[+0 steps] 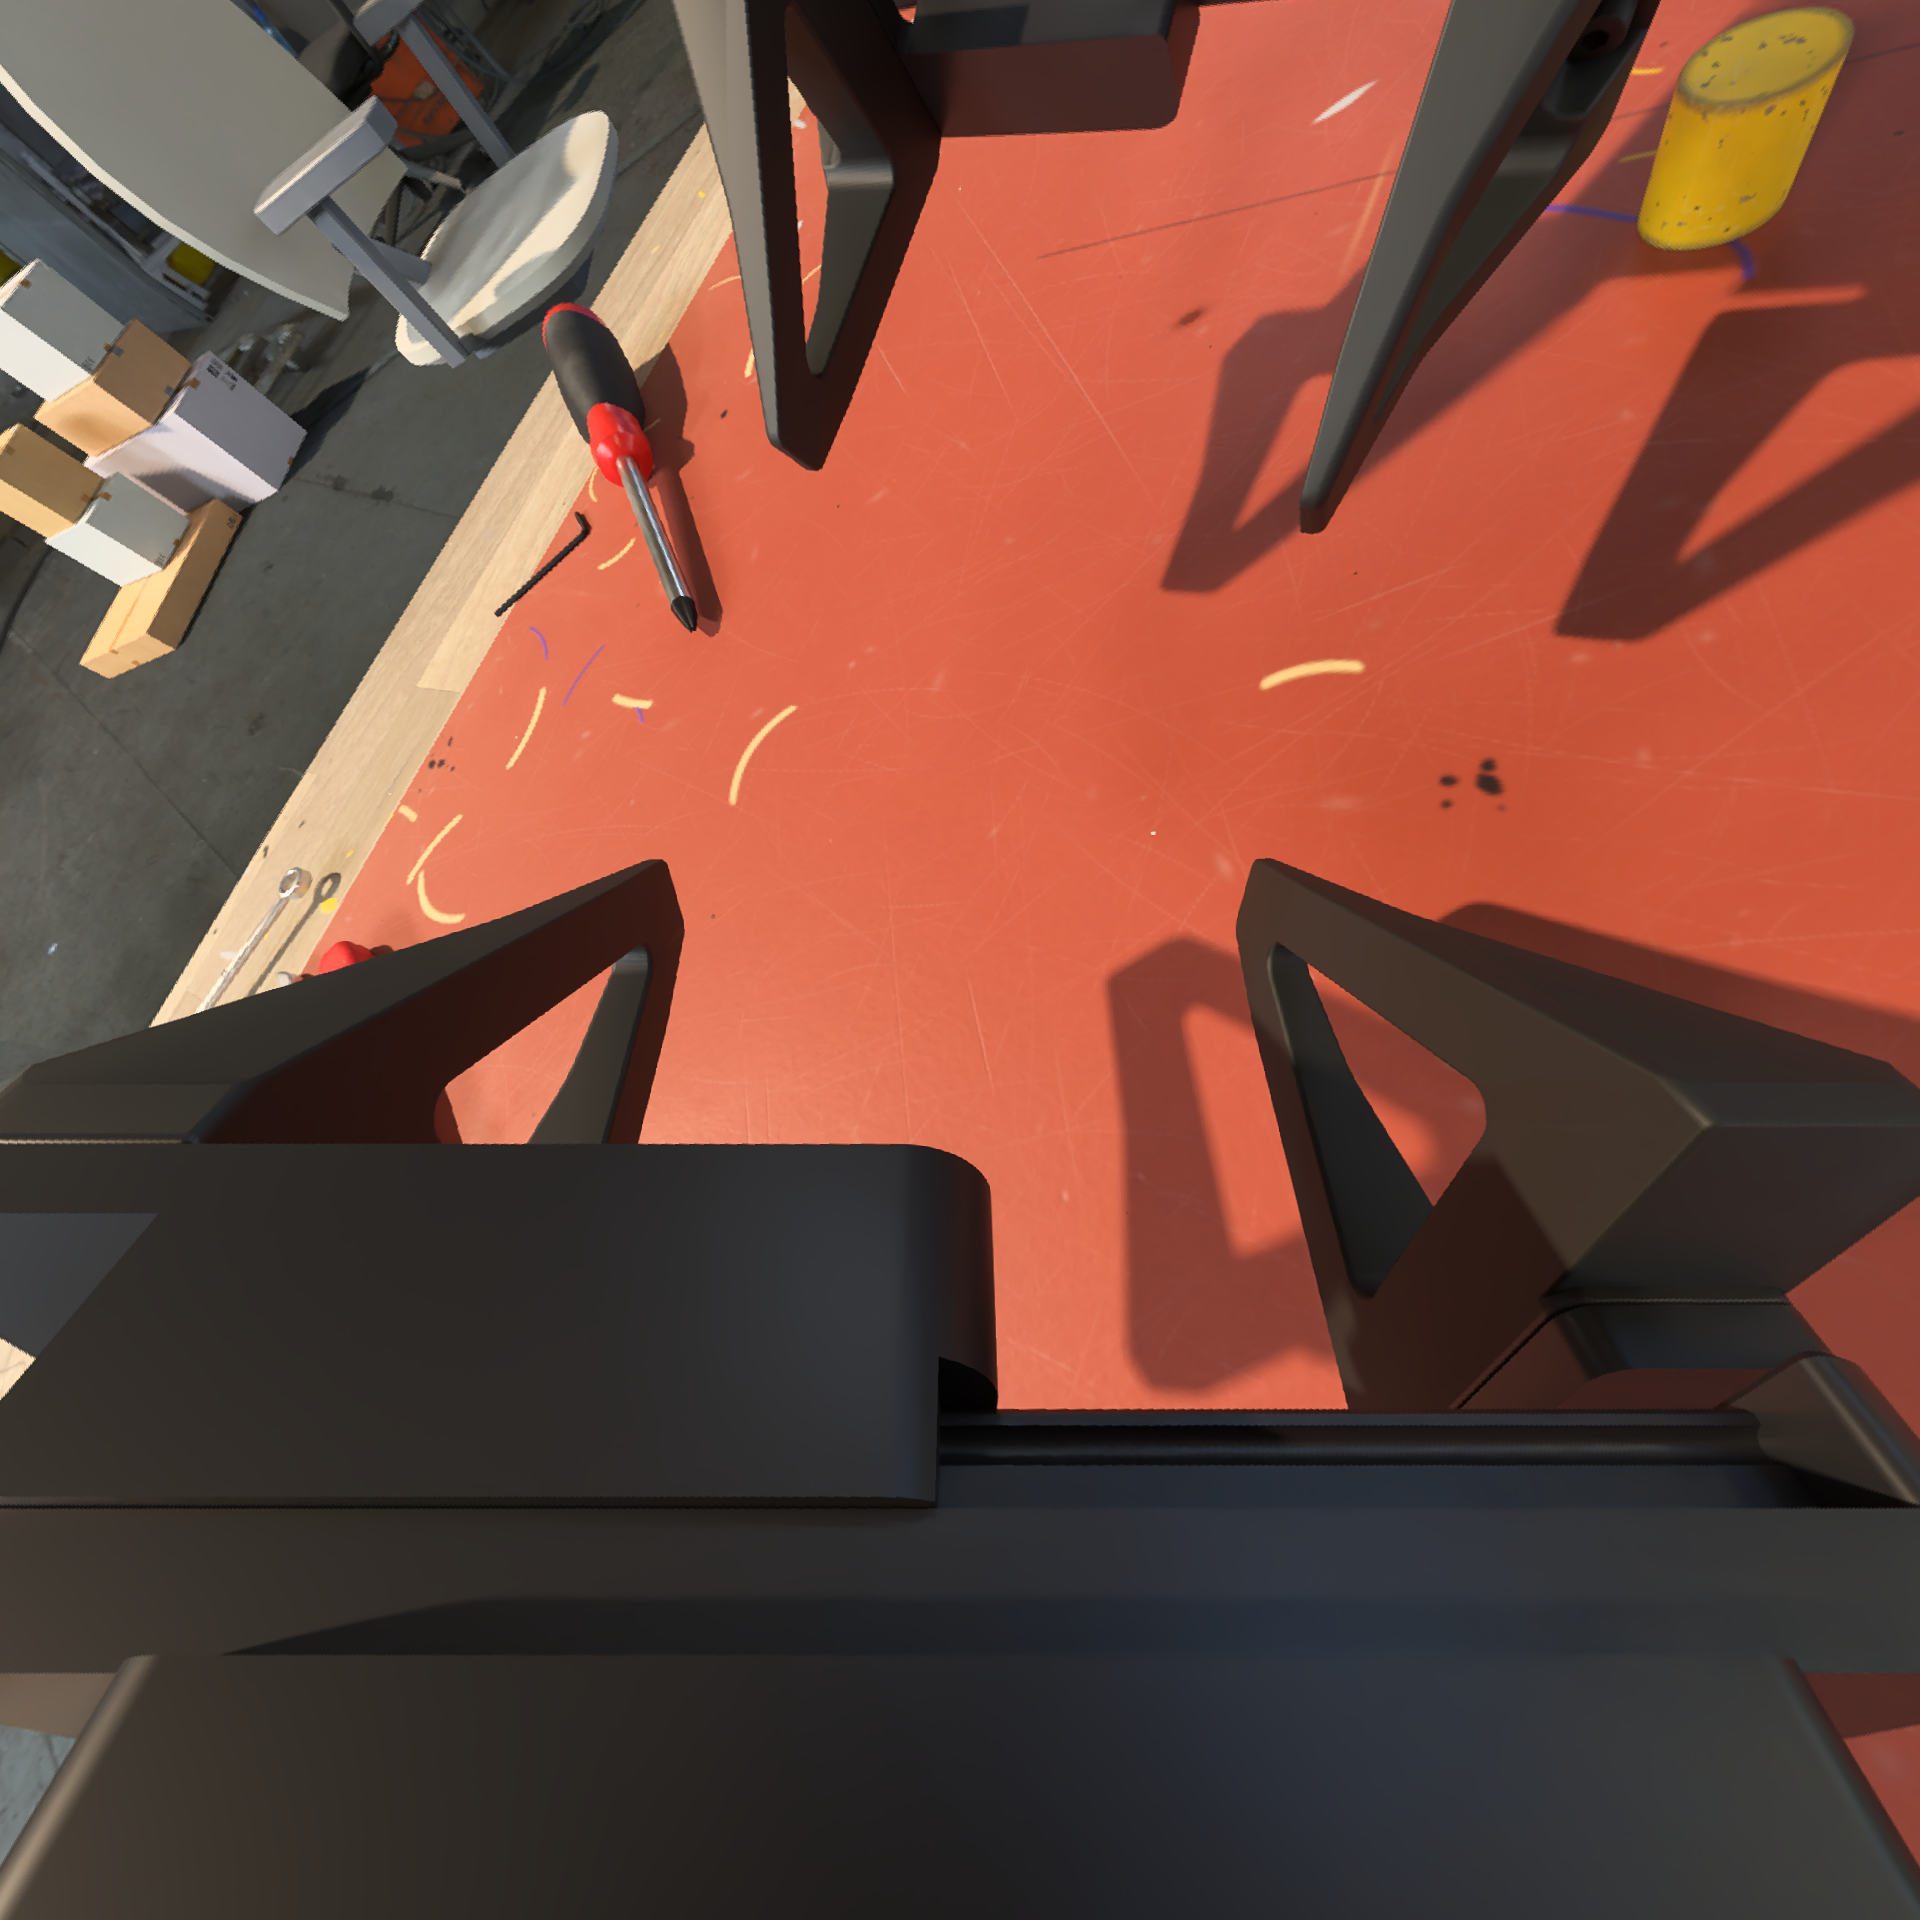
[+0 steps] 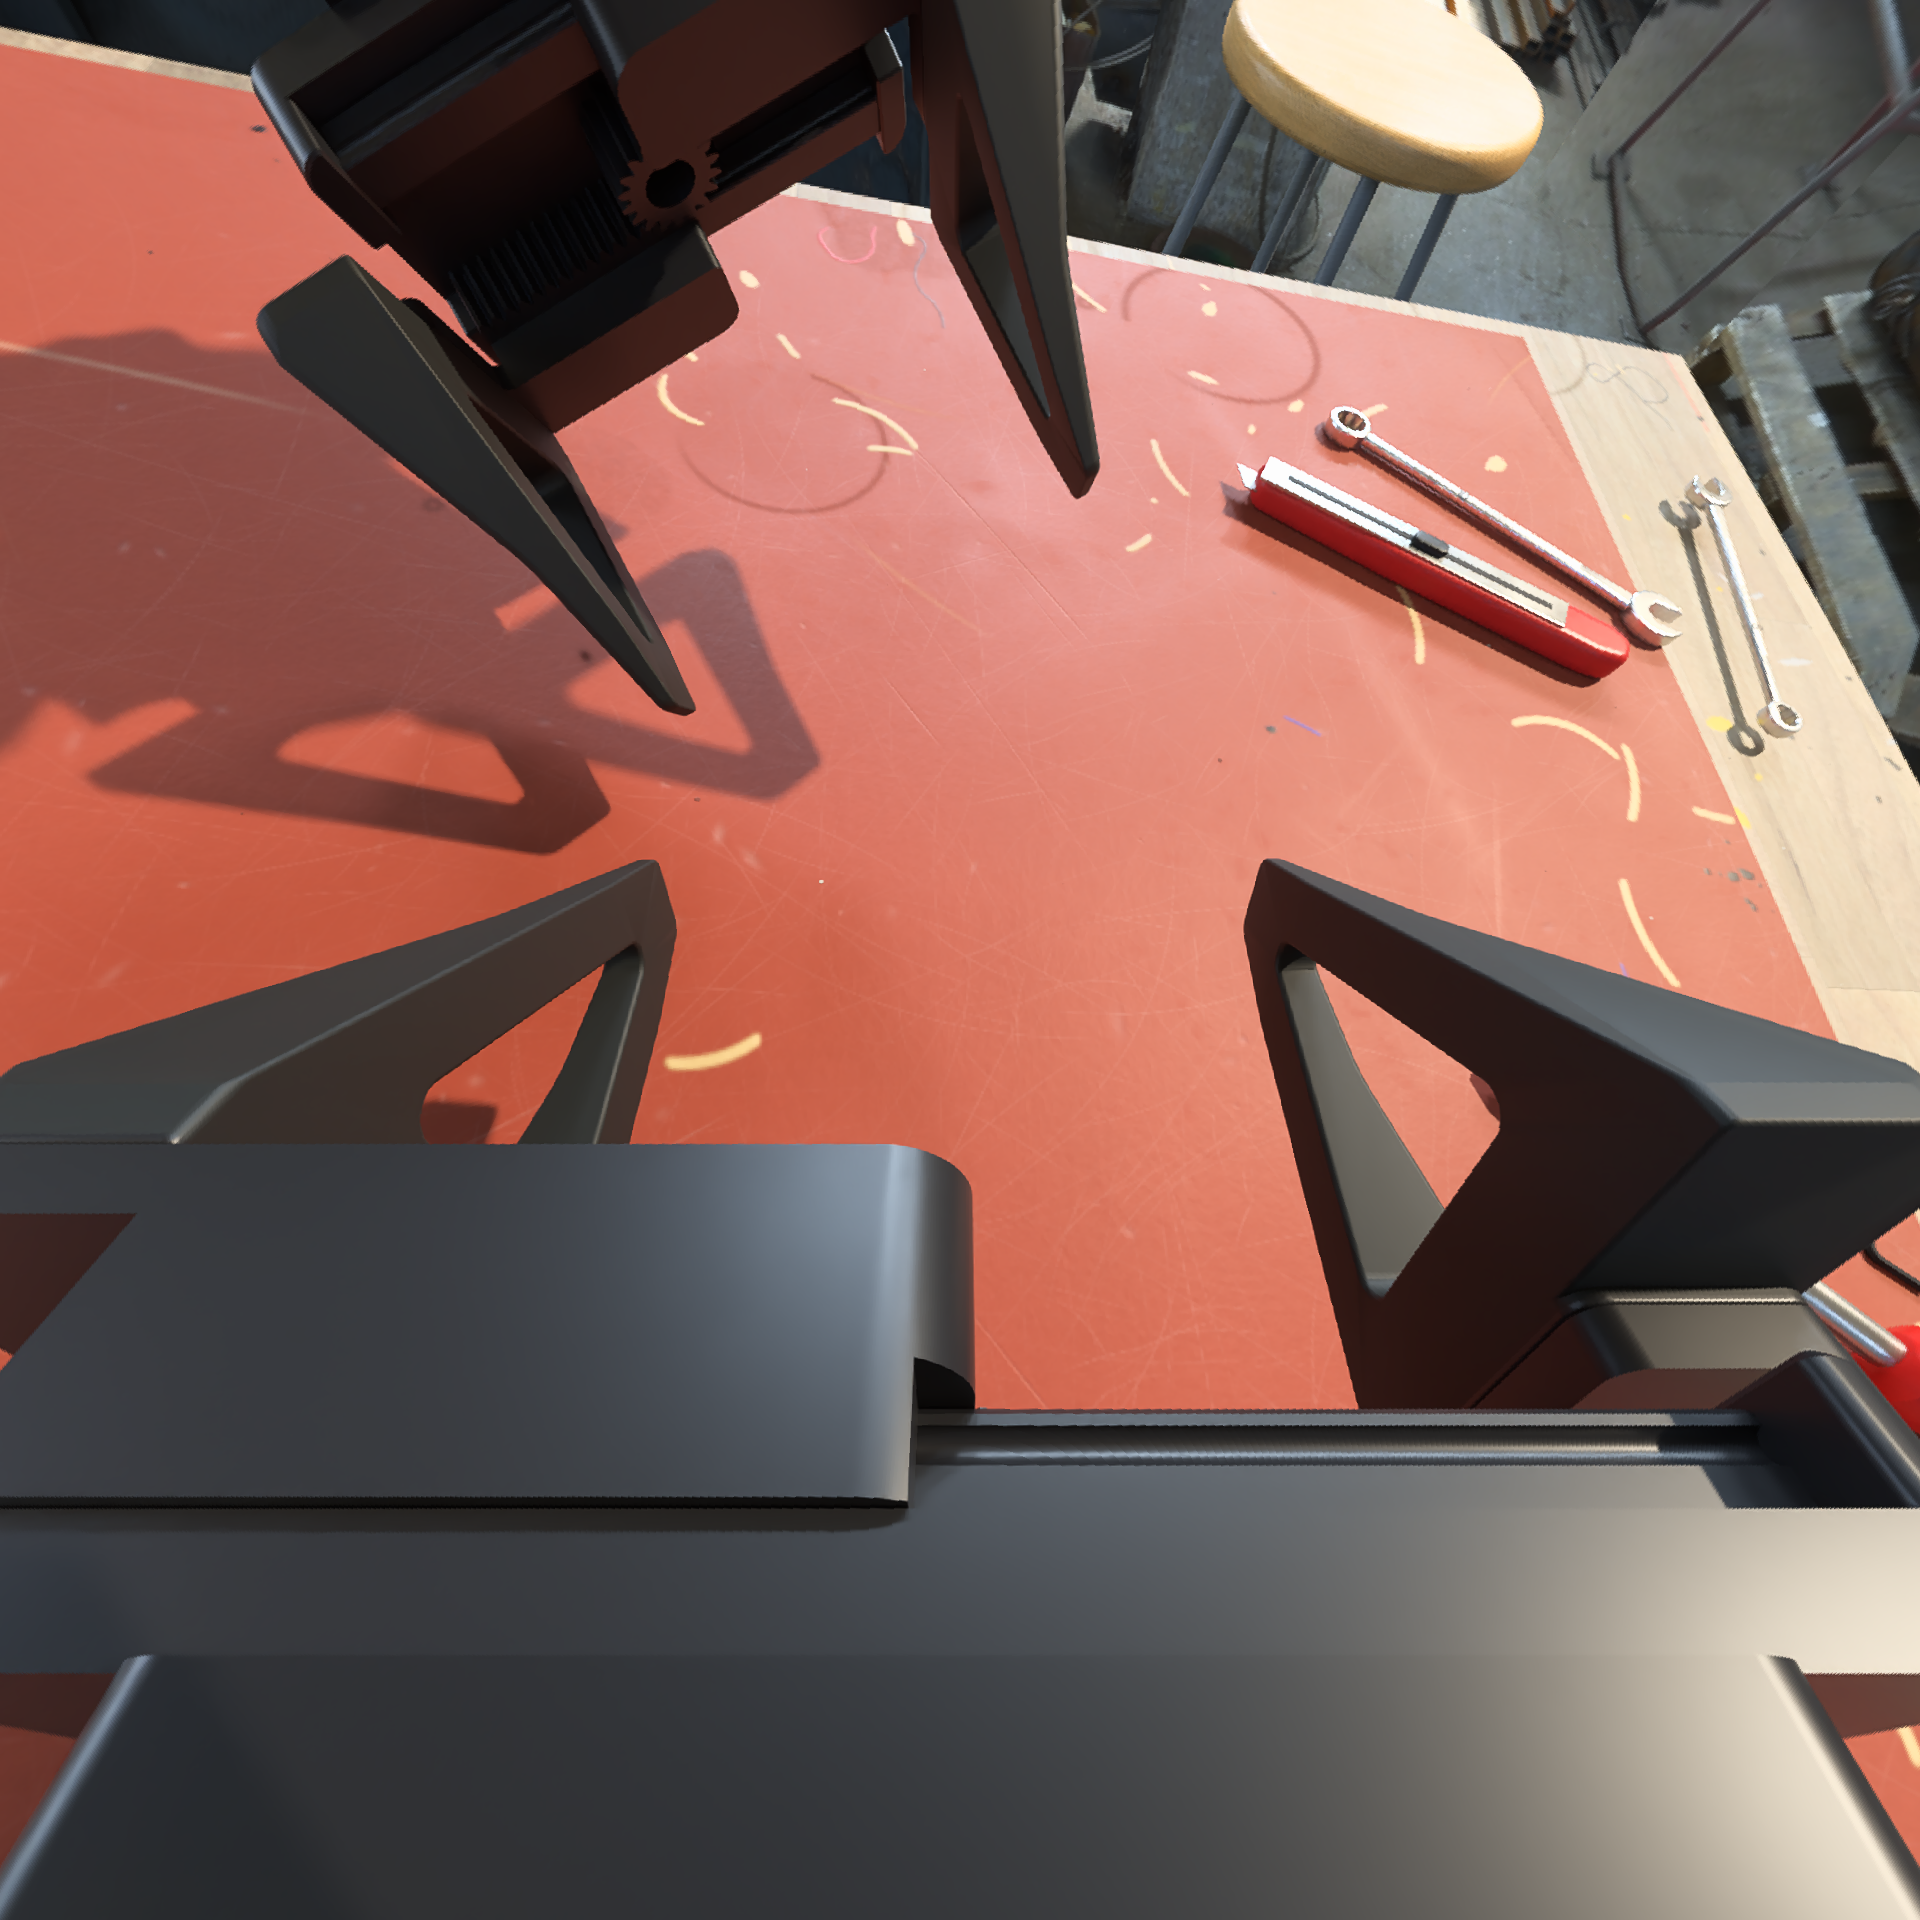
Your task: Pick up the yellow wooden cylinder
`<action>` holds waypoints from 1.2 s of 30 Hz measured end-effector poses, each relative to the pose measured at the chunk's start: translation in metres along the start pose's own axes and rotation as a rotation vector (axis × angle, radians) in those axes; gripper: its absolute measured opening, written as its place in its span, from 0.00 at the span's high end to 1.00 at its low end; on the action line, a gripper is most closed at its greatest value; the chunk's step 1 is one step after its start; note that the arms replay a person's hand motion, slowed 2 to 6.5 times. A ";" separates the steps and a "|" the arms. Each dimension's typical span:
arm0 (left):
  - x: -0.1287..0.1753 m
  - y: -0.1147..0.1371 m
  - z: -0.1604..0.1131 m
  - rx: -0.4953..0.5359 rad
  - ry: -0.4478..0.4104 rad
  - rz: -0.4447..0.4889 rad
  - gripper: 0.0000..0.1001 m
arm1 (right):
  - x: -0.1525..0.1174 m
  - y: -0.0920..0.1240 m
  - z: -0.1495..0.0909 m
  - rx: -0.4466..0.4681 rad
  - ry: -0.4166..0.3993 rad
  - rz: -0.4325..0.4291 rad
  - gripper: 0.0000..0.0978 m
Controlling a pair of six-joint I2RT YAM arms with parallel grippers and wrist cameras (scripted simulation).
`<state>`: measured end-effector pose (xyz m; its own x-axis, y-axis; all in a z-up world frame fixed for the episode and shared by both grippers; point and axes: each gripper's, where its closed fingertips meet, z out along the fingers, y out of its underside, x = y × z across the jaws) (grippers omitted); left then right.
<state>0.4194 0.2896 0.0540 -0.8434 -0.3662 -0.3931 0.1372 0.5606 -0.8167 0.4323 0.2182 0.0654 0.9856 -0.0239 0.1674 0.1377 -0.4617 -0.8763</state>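
Both the left gripper (image 1: 956, 873) and right gripper (image 2: 956, 873) gape wide and empty, the yellow wooden cylinder (image 1: 1740, 130) standing at one o'clock.

Colours on and around the red-orange mat

The mat (image 1: 1039, 675) is red-orange, scuffed with pale scratches, cream arcs and black specks, edged by light wood table (image 2: 1829, 831). Out on the mat, a yellow cylinder (image 1: 1745, 130) flecked dark. At its left edge, a screwdriver (image 1: 618, 457), black-and-red handle, silver shaft. Toward the mat's right edge: red utility knife (image 2: 1429, 566) with silver spine, chrome wrench (image 2: 1501, 520). Both grippers (image 1: 956, 883) (image 2: 956, 883) matte black.
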 end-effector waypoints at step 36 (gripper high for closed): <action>0.034 -0.007 -0.069 -0.038 -0.056 -0.052 0.18 | -0.063 0.034 -0.093 -0.140 -0.057 0.048 0.23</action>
<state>0.3536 0.3239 0.0755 -0.8187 -0.4358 -0.3739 0.0728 0.5671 -0.8204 0.3658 0.1218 0.0672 0.9953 -0.0007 0.0972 0.0787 -0.5801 -0.8107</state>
